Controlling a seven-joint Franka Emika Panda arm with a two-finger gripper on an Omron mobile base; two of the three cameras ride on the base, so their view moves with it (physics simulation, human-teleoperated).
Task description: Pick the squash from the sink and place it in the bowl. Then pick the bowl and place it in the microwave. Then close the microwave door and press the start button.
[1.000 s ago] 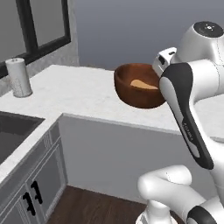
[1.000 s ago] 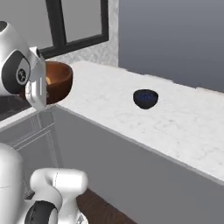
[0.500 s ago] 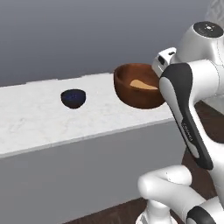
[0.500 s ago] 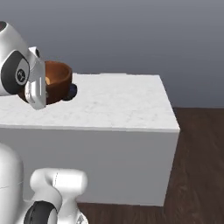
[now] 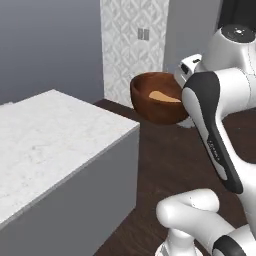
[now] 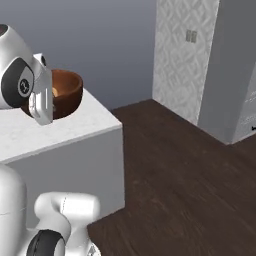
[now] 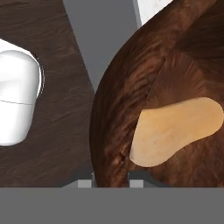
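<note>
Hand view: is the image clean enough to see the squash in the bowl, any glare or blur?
Hand view: sharp, no glare; the squash reads as a flat tan patch inside the bowl, with a darker shaded wedge above it. Left base view: evenly lit, squash visible, bowl underside in shadow. Right base view: the arm hides part of the bowl.

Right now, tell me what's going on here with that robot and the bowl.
The robot arm is carrying the brown bowl in the air, its claw gripping the bowl's rim. The squash is already lying inside the bowl. The bowl hangs near the end of the white counter, above the dark wood floor. No microwave is in sight, so the loading, door closing and start press are not yet done.
</note>
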